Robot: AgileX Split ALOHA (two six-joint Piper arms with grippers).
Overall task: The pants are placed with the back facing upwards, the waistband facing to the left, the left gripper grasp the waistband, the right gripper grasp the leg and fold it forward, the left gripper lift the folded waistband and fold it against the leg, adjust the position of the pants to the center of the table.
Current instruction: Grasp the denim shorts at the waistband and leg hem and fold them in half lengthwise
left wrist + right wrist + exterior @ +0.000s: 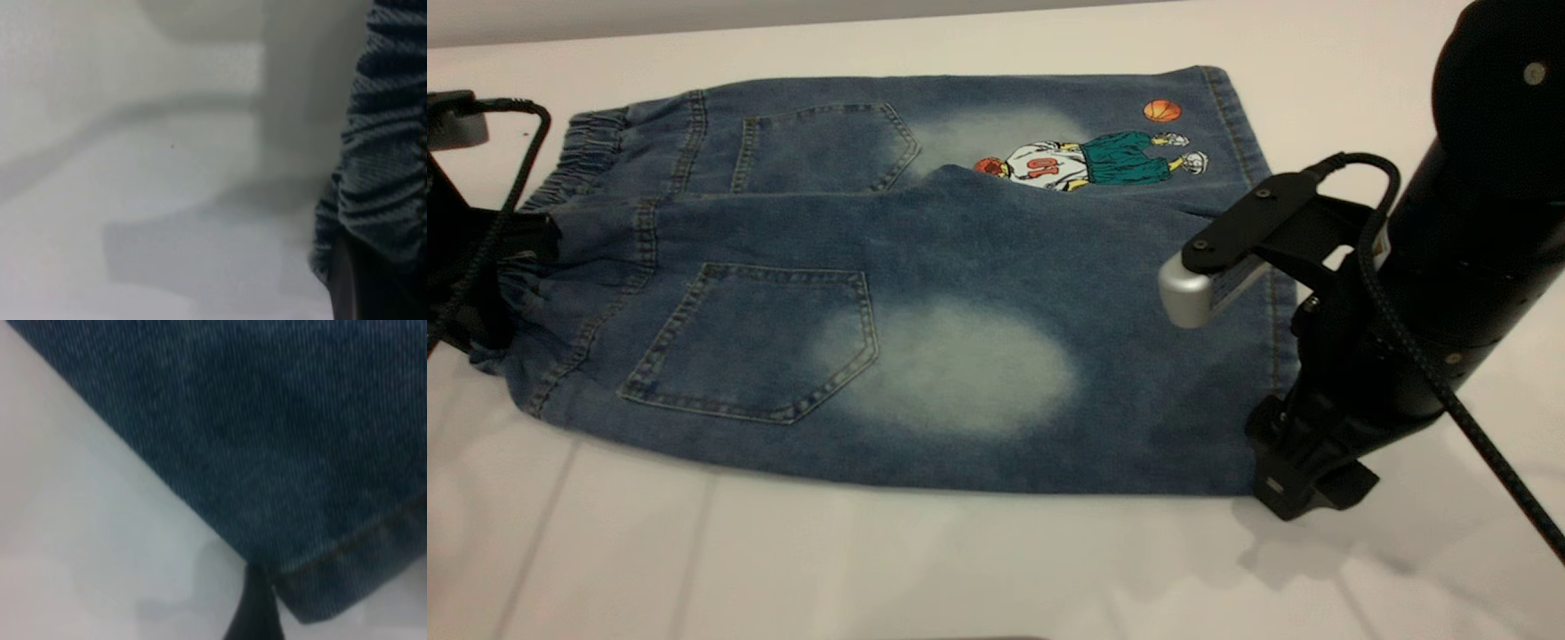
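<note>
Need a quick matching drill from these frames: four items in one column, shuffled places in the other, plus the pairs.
1. waistband
2. print
3. left gripper
4. right gripper

A. near-right corner of the plain leg
B. far leg of the pants
C. left end of the pants
D. at the waistband's near part

Pairs: 1-C, 2-B, 3-D, 4-A

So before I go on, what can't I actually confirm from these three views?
- Left gripper jaws: exterior view crops them at the edge; the left wrist view shows only one dark finger against the waistband gathers, so the grip is unconfirmed.
- Right gripper jaws: its own body hides them in the exterior view; the right wrist view shows one dark tip at the leg hem.
- Far leg's inner edge: covered by the near leg.
</note>
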